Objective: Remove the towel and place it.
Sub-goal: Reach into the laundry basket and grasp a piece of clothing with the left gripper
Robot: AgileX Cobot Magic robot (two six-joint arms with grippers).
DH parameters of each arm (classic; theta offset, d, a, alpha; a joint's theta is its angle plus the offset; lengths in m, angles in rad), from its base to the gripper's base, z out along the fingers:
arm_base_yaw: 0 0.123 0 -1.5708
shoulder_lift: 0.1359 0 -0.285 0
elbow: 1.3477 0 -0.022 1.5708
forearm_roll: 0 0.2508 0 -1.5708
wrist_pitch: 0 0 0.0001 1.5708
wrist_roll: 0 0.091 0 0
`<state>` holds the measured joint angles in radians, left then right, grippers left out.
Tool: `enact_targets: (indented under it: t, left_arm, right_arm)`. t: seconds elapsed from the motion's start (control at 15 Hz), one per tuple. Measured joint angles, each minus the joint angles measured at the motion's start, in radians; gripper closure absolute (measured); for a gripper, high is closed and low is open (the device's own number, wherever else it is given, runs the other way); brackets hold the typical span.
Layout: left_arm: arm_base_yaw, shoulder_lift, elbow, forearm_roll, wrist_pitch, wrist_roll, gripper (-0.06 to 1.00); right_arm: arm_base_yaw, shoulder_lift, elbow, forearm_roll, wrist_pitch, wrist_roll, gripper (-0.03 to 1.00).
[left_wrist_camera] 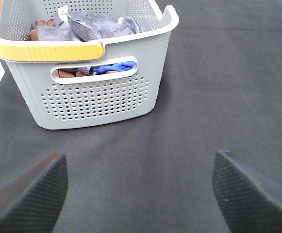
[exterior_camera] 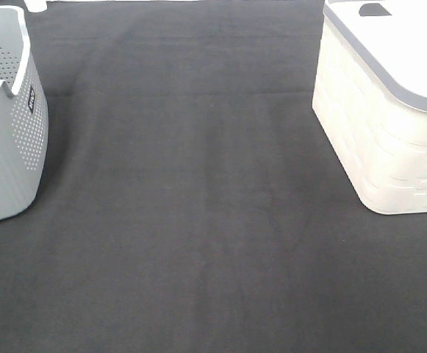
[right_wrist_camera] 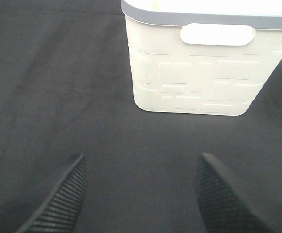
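So, pre-grasp: our left claw (left_wrist_camera: 140, 187) & right claw (right_wrist_camera: 141, 187) gape empty. Next we likely reach into the basket (left_wrist_camera: 97, 97) w/ left, pinch the towel (left_wrist_camera: 94, 24).

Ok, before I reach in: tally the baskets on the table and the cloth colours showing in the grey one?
Baskets: 2, the grey basket and the white basket.
Cloth colours in the grey basket: 3, the grey-lavender towel, a brown cloth and a blue cloth.
Total: 5. The number of separate cloths cannot be told.
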<state>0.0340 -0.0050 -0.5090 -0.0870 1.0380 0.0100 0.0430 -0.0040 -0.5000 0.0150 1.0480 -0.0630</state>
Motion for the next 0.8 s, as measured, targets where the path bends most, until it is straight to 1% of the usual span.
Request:
enact_targets:
  t: [0.47,0.67,0.8]
  left_arm:
    - [0.000,0.000,-0.003,0.008,0.000,-0.025,0.18]
    - [0.000,0.043,-0.028,0.046,-0.005,-0.106,0.18]
    - [0.000,0.103,-0.034,0.067,-0.033,-0.146,0.18]
  right_arm:
    - [0.000,0.000,0.000,0.001,0.000,0.000,0.32]
    - [0.000,0.000,0.000,0.001,0.000,0.000,0.32]
    - [0.000,0.000,0.000,0.001,0.000,0.000,0.32]
